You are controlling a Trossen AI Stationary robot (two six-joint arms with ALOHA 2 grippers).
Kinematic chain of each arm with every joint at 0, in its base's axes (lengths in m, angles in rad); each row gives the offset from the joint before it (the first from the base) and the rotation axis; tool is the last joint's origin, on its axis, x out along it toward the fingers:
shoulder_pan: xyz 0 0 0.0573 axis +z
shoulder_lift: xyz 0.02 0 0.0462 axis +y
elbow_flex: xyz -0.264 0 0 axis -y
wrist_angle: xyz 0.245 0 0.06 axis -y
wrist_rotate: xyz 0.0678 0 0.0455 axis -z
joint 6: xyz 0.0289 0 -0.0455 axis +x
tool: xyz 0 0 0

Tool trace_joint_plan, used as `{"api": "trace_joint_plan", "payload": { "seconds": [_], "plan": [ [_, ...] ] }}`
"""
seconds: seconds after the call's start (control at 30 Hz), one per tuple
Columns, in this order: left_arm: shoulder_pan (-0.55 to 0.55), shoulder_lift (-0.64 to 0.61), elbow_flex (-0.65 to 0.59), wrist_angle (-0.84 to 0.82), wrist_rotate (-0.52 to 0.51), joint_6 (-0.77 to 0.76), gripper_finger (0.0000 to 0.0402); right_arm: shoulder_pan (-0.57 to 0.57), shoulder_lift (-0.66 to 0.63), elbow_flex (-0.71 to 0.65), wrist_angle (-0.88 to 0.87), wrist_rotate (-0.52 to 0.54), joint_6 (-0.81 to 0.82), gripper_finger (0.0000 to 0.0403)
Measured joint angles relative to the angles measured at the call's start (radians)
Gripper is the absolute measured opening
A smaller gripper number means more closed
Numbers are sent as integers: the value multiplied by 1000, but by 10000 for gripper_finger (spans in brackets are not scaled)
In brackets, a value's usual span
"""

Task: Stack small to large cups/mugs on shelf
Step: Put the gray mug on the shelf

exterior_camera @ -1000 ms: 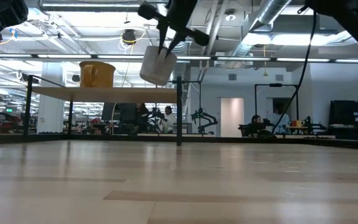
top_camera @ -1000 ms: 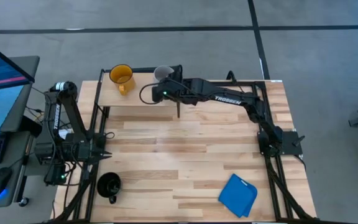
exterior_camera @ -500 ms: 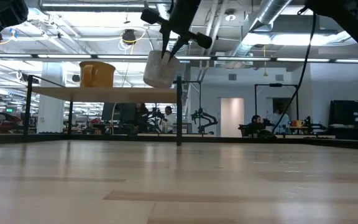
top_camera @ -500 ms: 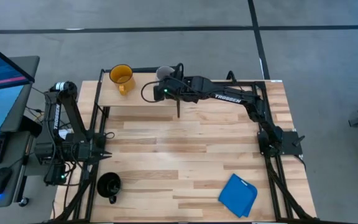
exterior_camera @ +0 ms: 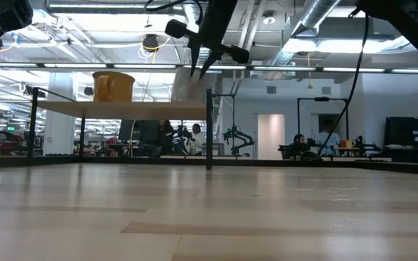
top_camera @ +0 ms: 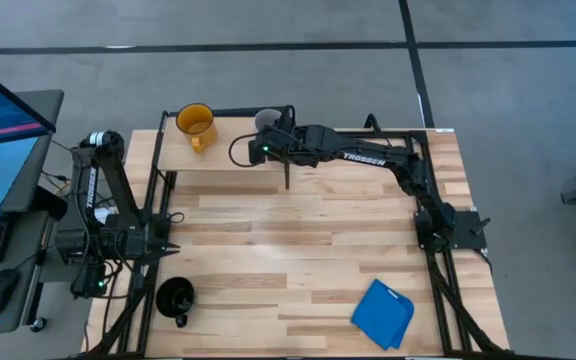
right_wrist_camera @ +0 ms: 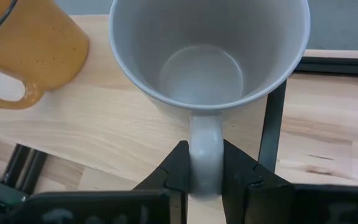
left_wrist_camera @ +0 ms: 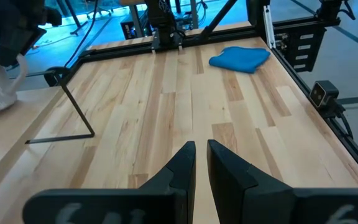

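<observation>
The right gripper (right_wrist_camera: 204,167) is pinching the handle of the pale grey-white mug (right_wrist_camera: 209,53), its two dark fingers (right_wrist_camera: 174,171) pressing on either side of the handle, and is holding the mug upright at the shelf's (top_camera: 233,148) right end, beside the yellow-orange mug (top_camera: 195,124) sitting on the shelf's left part. In the low view the grey-white mug (exterior_camera: 191,87) is showing below the gripper's fingers, and its base is down at the shelf top (exterior_camera: 122,107). White lettering reading TROSSEN is showing along the right arm (top_camera: 360,157). The left gripper (left_wrist_camera: 201,163) is waiting above the table's (top_camera: 308,230) left side with its fingers pressed together, holding nothing. The glossy black mug (top_camera: 176,298) is standing on the table near its front left corner, and a blue folded cloth (top_camera: 383,313) is lying near the front right.
</observation>
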Motion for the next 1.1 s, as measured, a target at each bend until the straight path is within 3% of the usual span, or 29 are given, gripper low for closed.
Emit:
{"api": "trace_joint_plan", "payload": {
  "seconds": [0.33, 1.1],
  "plan": [
    [0, 0, 0, 0, 0, -1, 32, 0, 0, -2, 0, -12, 2, 108],
    [0, 0, 0, 0, 0, -29, 32, -15, 1, -2, 82, -73, -32, 98]
  ]
}}
